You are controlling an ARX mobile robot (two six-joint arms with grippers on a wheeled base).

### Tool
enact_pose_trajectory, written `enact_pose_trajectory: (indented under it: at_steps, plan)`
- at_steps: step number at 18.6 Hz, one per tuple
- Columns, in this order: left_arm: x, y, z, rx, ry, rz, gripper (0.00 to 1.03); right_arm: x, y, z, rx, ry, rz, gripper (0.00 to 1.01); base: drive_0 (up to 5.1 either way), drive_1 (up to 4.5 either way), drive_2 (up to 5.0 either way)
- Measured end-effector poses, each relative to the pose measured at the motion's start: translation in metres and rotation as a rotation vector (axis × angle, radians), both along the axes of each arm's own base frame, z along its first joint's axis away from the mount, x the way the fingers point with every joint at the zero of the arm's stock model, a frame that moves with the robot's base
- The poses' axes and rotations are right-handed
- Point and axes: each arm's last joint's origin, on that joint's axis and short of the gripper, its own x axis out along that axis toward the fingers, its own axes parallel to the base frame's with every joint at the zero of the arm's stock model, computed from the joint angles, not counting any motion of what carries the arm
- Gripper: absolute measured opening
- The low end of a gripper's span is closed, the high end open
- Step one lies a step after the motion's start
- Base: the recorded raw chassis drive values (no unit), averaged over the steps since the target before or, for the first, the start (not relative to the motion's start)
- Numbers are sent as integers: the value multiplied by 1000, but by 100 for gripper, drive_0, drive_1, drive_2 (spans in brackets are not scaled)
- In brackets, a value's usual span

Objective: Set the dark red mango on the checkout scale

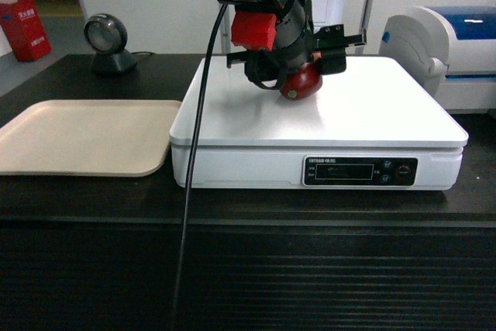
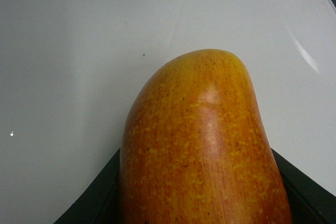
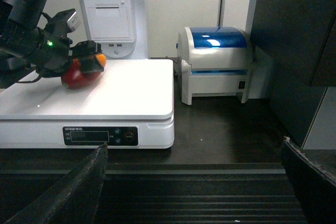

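Observation:
The dark red mango (image 1: 302, 83) lies low on the back middle of the scale's white plate (image 1: 372, 106) and appears to touch it. My left gripper (image 1: 288, 67) reaches down from above and is open around the mango. In the left wrist view the mango (image 2: 199, 145) fills the lower centre, orange-yellow end forward, with black fingers (image 2: 89, 203) on both sides above the plate (image 2: 79, 51). The right wrist view shows the mango (image 3: 76, 77) on the scale (image 3: 131, 95) at left. My right gripper (image 3: 194, 187) is open and empty in front of the checkout (image 3: 220, 129).
A beige tray (image 1: 77, 133) lies left of the scale on the black counter (image 1: 232, 207). A barcode scanner (image 1: 108, 40) stands behind it. A white-and-blue machine (image 1: 457, 44) sits right of the scale. The left arm's cable (image 1: 190, 191) hangs across the scale's front.

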Motion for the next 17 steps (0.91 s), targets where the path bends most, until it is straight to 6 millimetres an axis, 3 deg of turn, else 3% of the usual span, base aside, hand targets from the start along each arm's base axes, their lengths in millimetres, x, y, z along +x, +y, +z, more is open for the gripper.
enact_pose_trajectory:
  at_steps: [2,6,10,12,17]
  plan:
    - [0,0,-1,1,12,4,62,0,0,0,0,0,0,98,0,0,0]
    - [0,2,2,12,23,3,100,0,0,0,0,0,0,98,0,0,0]
    - [-1,4,0,-7,-10,-41,98,0,0,0,0,0,0,98,0,0,0]
    - [-6,5,9,9,-90,-76,98,0,0,0,0,0,0,98,0,0,0]
    - [-39,24,82,-38,-461,-233,98,0,0,0,0,0,0,98,0,0,0]
